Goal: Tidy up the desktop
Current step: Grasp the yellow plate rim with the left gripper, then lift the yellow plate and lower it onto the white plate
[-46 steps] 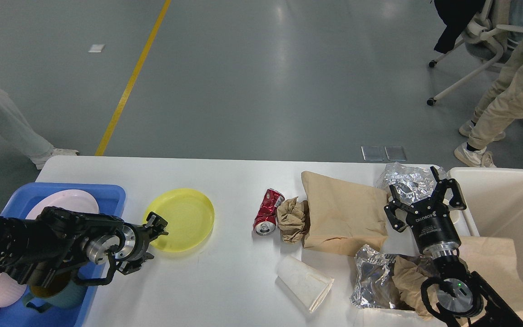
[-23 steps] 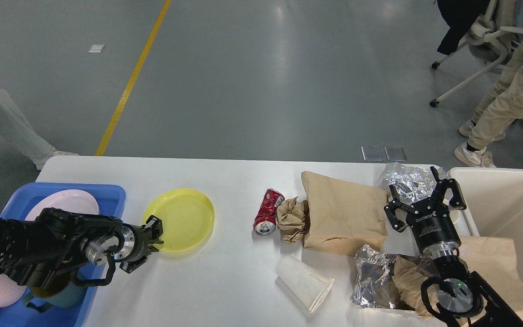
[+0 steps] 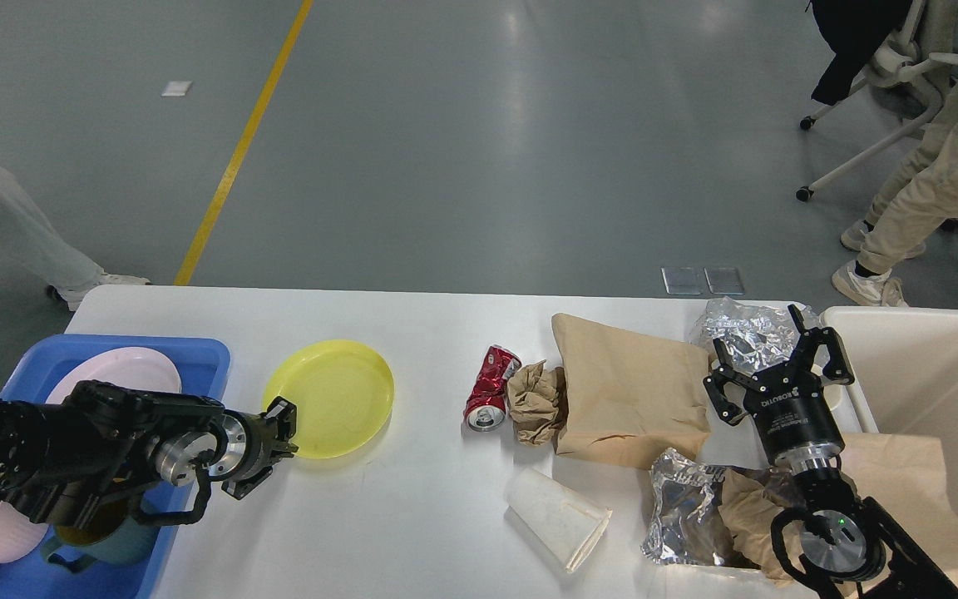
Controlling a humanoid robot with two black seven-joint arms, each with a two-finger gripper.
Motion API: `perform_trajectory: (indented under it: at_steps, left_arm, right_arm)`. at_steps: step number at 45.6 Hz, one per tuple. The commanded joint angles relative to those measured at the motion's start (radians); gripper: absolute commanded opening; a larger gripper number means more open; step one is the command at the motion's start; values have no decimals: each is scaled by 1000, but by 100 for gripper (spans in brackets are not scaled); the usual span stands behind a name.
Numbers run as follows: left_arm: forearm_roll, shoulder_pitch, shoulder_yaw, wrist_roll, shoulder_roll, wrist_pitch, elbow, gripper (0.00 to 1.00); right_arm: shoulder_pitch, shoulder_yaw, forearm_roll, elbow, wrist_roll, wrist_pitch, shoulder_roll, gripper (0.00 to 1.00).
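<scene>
Two grippers are showing. We are closing our left gripper (image 3: 286,434) on the near-left rim of the yellow plate (image 3: 331,398), which has tipped up slightly since a second ago, so we judge the lift toward the blue tray (image 3: 196,353) at 9 o'clock is beginning. Our right gripper (image 3: 778,363) is hanging spread and empty, unmoved, over the foil (image 3: 745,326) at 3 o'clock. The desktop (image 3: 412,516) is still carrying the can (image 3: 491,387).
</scene>
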Motion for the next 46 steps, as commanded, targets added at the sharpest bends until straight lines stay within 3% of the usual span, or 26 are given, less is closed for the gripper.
perform_trajectory:
  at_steps: [1,16,23,27,31,36,46]
  left_arm:
    - [0,-43,1,0,26,-3,-60,0]
    - [-40,-485,205,3,187,-3,-509,0]
    - [-130,-727,329,0,199,-12,-669,0]
    - [-187,-832,401,0,192,-62,-727,0]
    - [-221,-867,446,-8,187,-128,-732,0]
    - [-221,-860,466,-28,199,-148,-706,0]
    - [-203,-762,527,-23,294,-250,-505,0]
  right_arm:
    - [0,0,0,0,2,0,0,100]
    - [0,0,0,0,0,0,0,100]
    - [0,0,0,0,0,0,0,100]
    - [0,0,0,0,0,0,0,100]
    - [0,0,0,0,0,0,0,100]
    - [0,0,0,0,0,0,0,100]
    - [-2,0,0,0,0,0,0,100]
